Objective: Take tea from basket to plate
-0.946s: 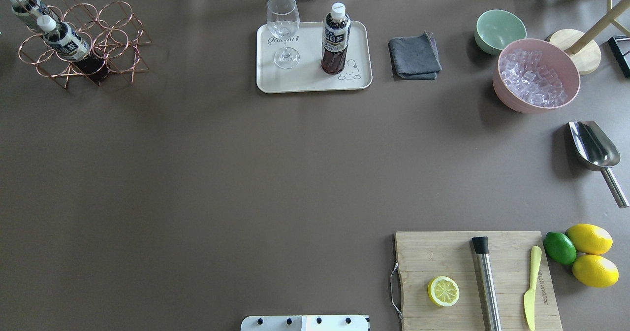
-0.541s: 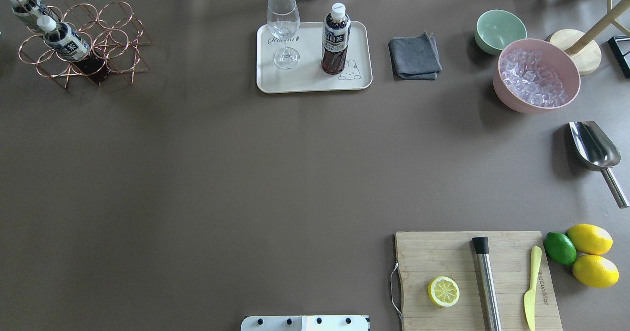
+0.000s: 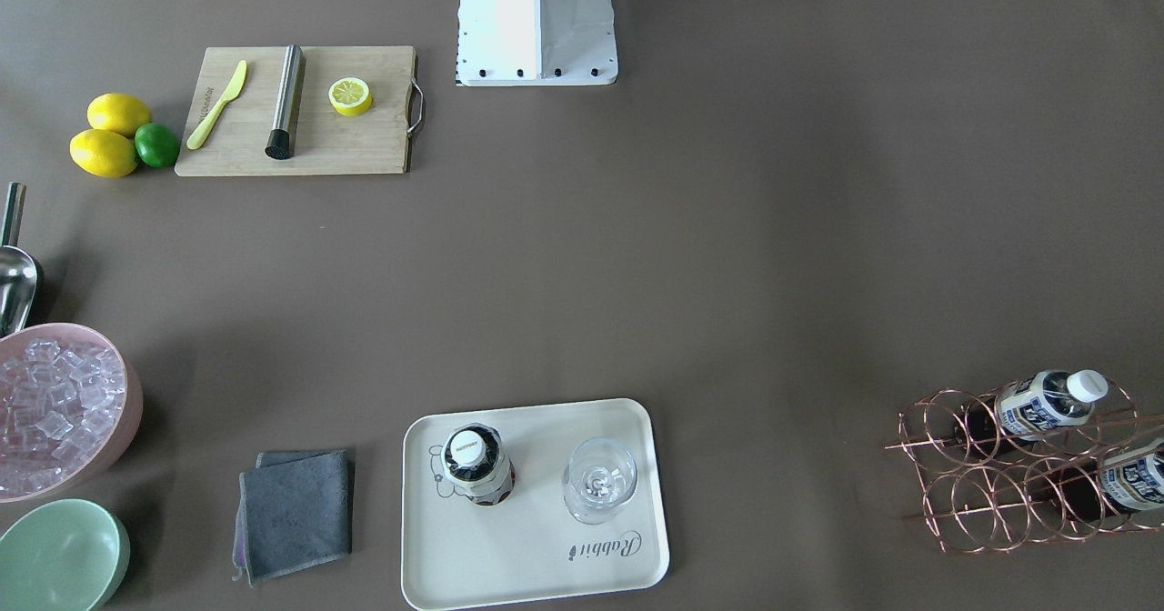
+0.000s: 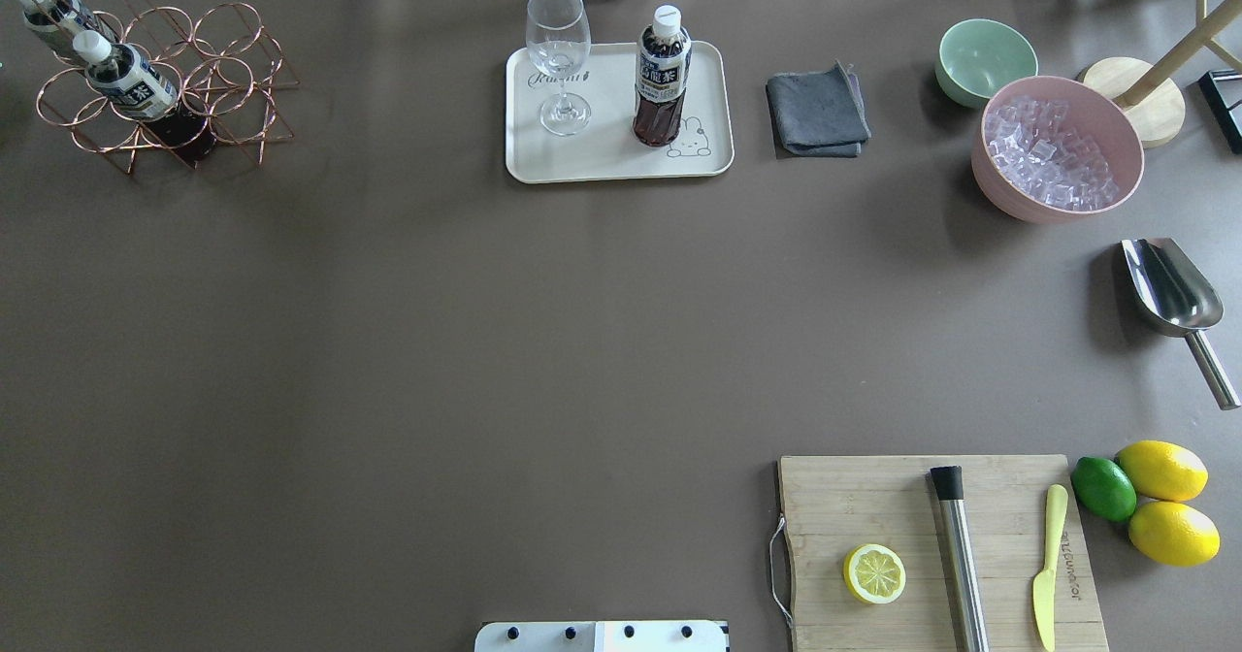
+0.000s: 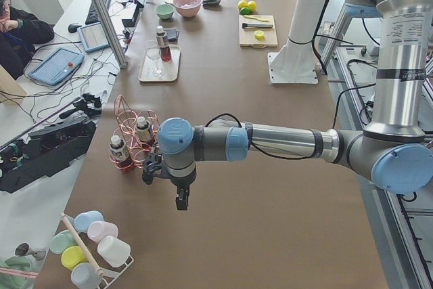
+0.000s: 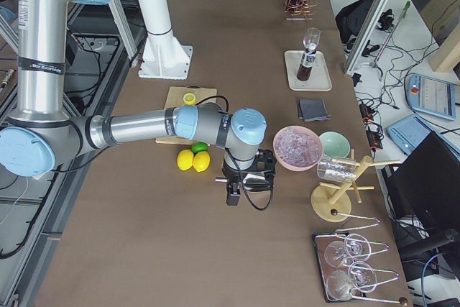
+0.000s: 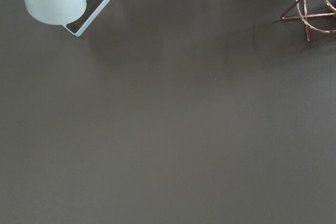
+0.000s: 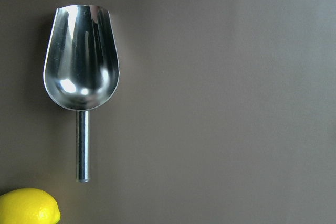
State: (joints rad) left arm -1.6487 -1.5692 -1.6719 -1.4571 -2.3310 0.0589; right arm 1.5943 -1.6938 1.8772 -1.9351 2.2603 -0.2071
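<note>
While tea (image 4: 663,75) stands on plate (image 4: 602,152), left pincer (image 5: 181,202) and right pincer (image 6: 232,197) point down, outstretched sideways; cannot tell if open.

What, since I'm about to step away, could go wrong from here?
The tea stands on the plate close beside the stemmed glass; a bump could topple either. The left gripper hangs near the basket, whose two bottles sit in thin wire rings; a careless swing could snag it.

Counted: three bottles (image 4: 663,75), two bowls (image 4: 985,60), two whole lemons (image 4: 1161,471). One each of cream tray (image 4: 611,159), wire rack (image 4: 218,75), lime (image 4: 1103,489), scoop (image 4: 1169,288), cloth (image 4: 817,114), cutting board (image 4: 844,497).
</note>
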